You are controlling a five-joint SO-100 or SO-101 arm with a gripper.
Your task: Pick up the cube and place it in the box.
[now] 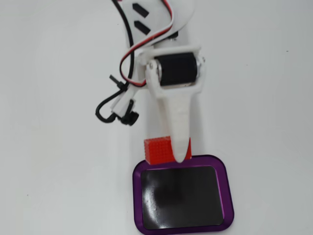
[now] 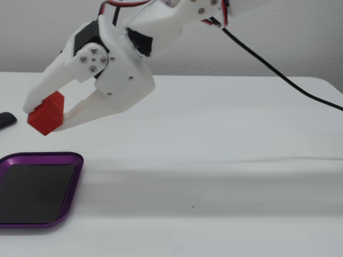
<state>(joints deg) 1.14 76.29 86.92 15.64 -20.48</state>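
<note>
The cube is a small red block with a dotted grid texture, seen in both fixed views [image 1: 157,149] [image 2: 46,113]. My white gripper [image 2: 44,116] is shut on it and holds it in the air, above the table. In a fixed view from above the gripper [image 1: 177,155] hangs at the far edge of the box. The box is a shallow tray with a purple rim [image 1: 182,159] [image 2: 75,158] and a dark flat inside, lying on the white table. In the side view the block is above and just behind the tray's far rim. The tray holds nothing.
Red, white and black cables [image 1: 128,58] hang beside the arm, with a black plug [image 1: 128,117] to the left of the gripper. A black cable [image 2: 278,75] runs across the table at the right. A small dark object [image 2: 6,120] lies at the left edge.
</note>
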